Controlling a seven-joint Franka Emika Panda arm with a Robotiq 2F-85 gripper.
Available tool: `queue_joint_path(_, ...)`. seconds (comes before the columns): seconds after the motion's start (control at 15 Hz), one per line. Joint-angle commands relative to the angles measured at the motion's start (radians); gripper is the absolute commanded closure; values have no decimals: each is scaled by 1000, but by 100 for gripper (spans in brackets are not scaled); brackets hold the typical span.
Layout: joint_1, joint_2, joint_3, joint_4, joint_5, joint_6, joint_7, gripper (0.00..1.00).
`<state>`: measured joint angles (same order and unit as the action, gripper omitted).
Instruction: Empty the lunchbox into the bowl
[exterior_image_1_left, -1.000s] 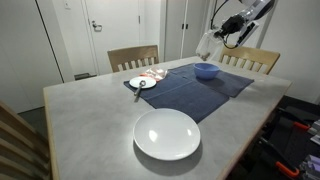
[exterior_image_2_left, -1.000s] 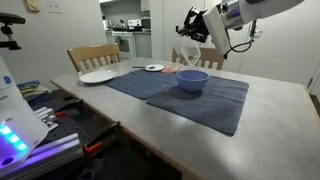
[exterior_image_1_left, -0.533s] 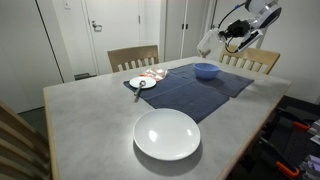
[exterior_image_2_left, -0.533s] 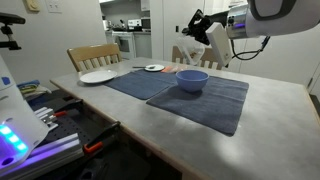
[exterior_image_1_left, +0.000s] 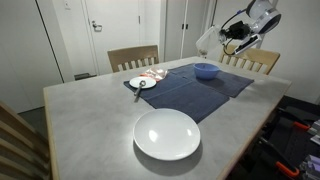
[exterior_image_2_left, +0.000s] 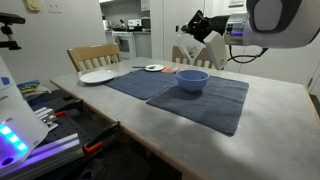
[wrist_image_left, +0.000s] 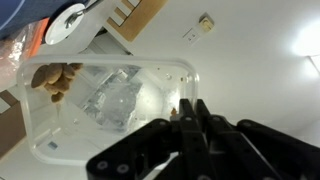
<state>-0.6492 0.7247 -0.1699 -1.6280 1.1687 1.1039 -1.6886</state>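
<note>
My gripper (exterior_image_1_left: 226, 33) (exterior_image_2_left: 203, 27) (exterior_image_2_left: 213, 39) is shut on the rim of the clear plastic lunchbox (exterior_image_1_left: 207, 41) and holds it tilted in the air, above and just behind the blue bowl (exterior_image_1_left: 206, 70) (exterior_image_2_left: 192, 80). The bowl stands on a dark blue placemat (exterior_image_1_left: 205, 90) (exterior_image_2_left: 200, 100). In the wrist view the fingers (wrist_image_left: 190, 104) pinch the lunchbox's wall (wrist_image_left: 110, 100). Brown food pieces (wrist_image_left: 56, 80) and crumpled clear wrap lie inside it.
A big white dish (exterior_image_1_left: 167, 133) (exterior_image_2_left: 98, 76) sits near the table edge. A small white plate (exterior_image_1_left: 142, 82) (exterior_image_2_left: 153, 67) lies on the mat's far corner beside an orange item (exterior_image_1_left: 155, 73). Wooden chairs (exterior_image_1_left: 133, 57) (exterior_image_1_left: 255, 60) stand behind the table.
The arm has raised the lunchbox a little and turned it, with the wrist dipping lower. The bowl and dishes have not moved.
</note>
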Motion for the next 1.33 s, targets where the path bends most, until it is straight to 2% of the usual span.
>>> queue_joint_path(0.0, -11, 42, -12, 24, 35, -67, -17, 98)
queue_joint_path(0.73, -73, 144, -16, 14, 161, -180, -99, 98)
queue_joint_path(1.27, -74, 194, -20, 29, 210, -252, -138, 98)
